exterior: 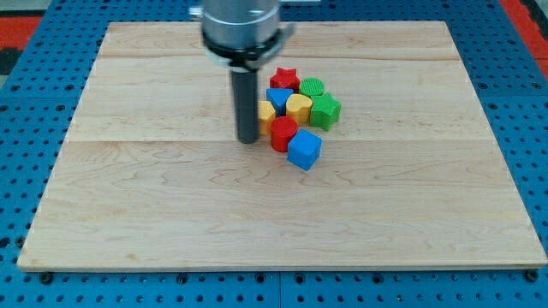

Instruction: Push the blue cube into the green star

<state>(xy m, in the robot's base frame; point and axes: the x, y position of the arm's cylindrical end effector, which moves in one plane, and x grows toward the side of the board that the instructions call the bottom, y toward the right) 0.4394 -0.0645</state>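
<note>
The tabletop (pixel 171 214) was the biggest thing in frame, a pale wooden board with visible plank seams, sitting on a blue pegboard base (pixel 26 103) full of little holes. Bits of red showed at the top corners of the frame. No bins or trays anywhere, so nothing was held inside anything; all the blocks just sat loose on the wood.

Next biggest was the arm's silver-grey housing (pixel 241 21) coming down from the top centre, with the dark rod under it. My tip (pixel 247 139) touched down just left of the block pile, right beside the yellow block (pixel 266 112) on that edge. No pincer on this rig, just the rod, so open or closed didn't apply.

The blocks were bunched up a bit right of centre. The blue cube (pixel 304 150) sat at the bottom right of the bunch, tilted corner-on, plain bright blue, touching or nearly touching the red block (pixel 283 133) to its upper left. The green star (pixel 324 111) was on the right edge of the pile, above and slightly right of the blue cube, with a small gap between them. Another green block (pixel 312 86) sat above it, a red star (pixel 284 79) at the top, a second blue block (pixel 278 97) and a yellow heart-ish block (pixel 298 107) in the middle.
</note>
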